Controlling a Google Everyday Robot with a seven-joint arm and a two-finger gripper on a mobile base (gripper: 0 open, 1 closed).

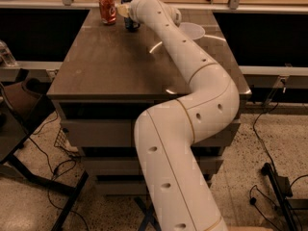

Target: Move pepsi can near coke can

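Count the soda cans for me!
2. The coke can stands at the far edge of the table; the pepsi can is just right of it, at the gripper, partly hidden.
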